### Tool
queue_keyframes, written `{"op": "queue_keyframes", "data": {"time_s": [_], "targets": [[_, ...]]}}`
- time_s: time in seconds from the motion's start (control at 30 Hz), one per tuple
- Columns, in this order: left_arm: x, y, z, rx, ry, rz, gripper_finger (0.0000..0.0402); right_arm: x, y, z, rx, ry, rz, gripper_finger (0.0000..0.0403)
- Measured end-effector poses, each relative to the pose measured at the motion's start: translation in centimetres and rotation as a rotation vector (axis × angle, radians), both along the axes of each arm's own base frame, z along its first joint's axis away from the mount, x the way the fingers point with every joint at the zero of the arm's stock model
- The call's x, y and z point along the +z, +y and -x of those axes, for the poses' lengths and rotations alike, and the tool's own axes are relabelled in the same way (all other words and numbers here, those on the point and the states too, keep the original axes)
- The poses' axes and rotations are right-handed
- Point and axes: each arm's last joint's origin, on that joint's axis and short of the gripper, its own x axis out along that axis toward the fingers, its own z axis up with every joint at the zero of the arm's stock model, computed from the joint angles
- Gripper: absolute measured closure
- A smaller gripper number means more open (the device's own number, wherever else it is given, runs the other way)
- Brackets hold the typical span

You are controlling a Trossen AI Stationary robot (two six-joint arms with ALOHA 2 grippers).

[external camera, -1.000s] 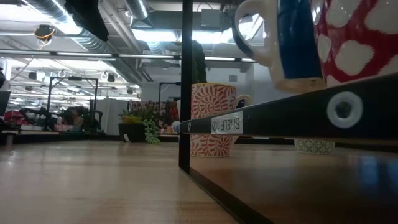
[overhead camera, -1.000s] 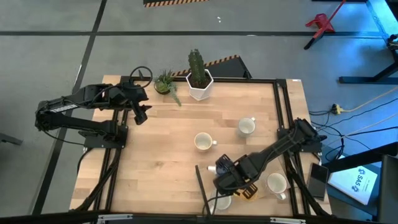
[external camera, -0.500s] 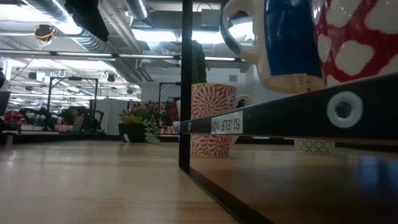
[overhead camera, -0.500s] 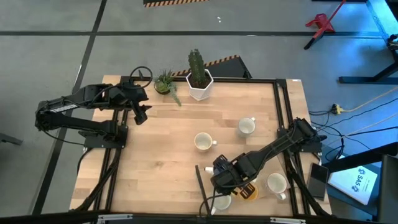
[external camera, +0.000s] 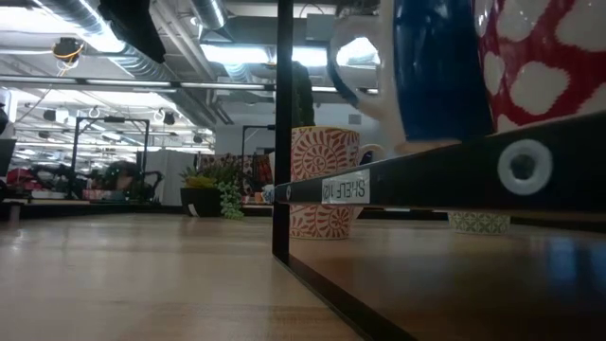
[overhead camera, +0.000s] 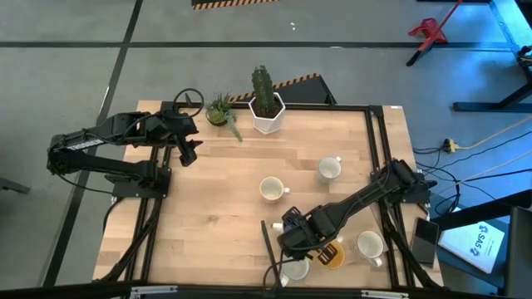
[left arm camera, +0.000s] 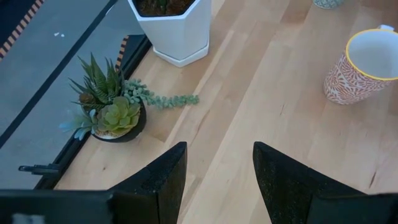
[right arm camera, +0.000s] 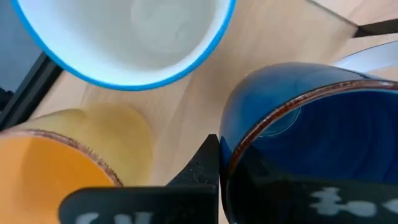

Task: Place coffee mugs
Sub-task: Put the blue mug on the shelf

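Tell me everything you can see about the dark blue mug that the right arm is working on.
The dark blue mug is glossy, like glazed ceramic, deep blue inside and out with a thin brownish rim. The low view shows a pale handle and a pale base. The right gripper is shut on its rim, one dark finger against the outer wall, near the table's front edge. It stands upright over a shelf rail, beside the orange mug. Whether it rests on anything cannot be told.
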Motion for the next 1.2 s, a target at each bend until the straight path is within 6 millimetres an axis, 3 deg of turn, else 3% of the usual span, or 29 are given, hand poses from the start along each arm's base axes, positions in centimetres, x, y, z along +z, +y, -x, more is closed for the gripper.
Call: {"op": "queue_keyframes", "data": {"time_s": [0.7, 0.9, 1.2], "targets": [[0.0, 0.0, 0.0, 0.002, 0.002, -0.002, 0.0223, -0.5, -0.1, -0.8, 0.013, -0.004, -0.032, 0.0403], [0.0, 0.0, 0.0, 0.002, 0.003, -0.002, 0.0223, 0.2, 0.0, -1.4, 0.024, -0.035, -0.035, 0.0403], [0.0, 0.1, 0.0, 0.019, 0.004, -0.02, 0.0223, -0.6, -0.2, -1.2, 0.023, 0.036, 0.049, 0.0403]]}}
